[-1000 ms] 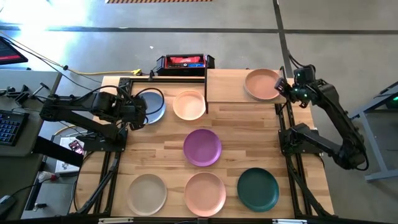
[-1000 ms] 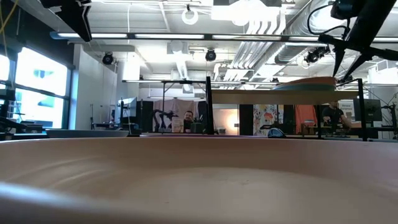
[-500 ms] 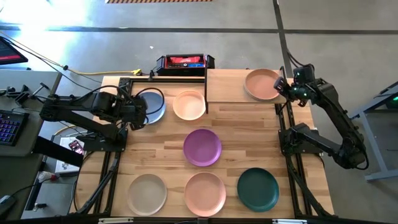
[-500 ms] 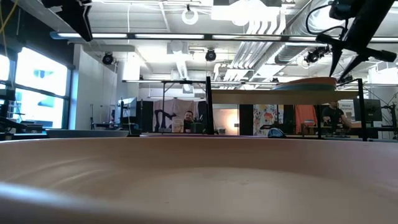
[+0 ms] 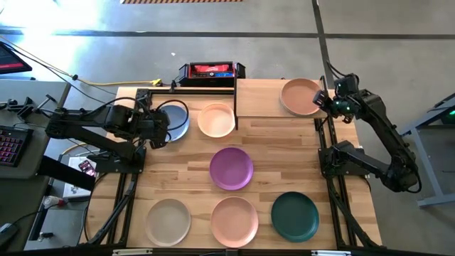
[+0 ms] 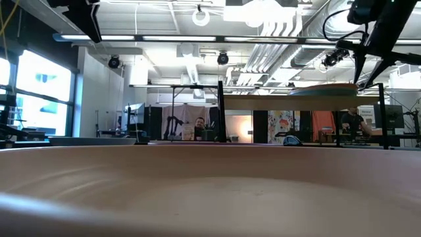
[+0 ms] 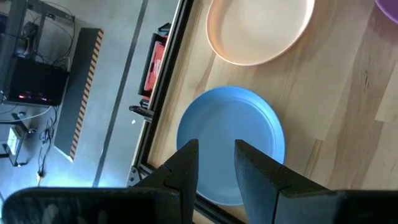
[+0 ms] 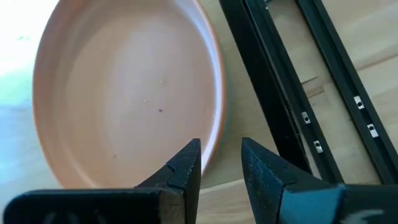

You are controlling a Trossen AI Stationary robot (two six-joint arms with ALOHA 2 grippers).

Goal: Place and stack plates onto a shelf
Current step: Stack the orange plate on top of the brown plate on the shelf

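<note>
Orange plate (image 5: 300, 96) rests on the shelf (image 5: 259, 98), at its end nearest the right arm; right gripper (image 8: 219, 163) hovers at that plate's rim, fingers slightly parted, gripping nothing; left gripper (image 7: 215, 163) hovers over the blue plate (image 5: 173, 121) on the tabletop, fingers likewise narrowly parted, empty; peach plate (image 5: 216, 119) lies just beside. Risk, as judged: so narrow a gap may strike the blue rim rather than straddle it, pushing the plate toward the table edge.

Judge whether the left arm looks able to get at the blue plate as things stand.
Probably yes: the left gripper hangs high above the blue plate, jaws slightly apart, with nothing between them and its near rim.
</note>
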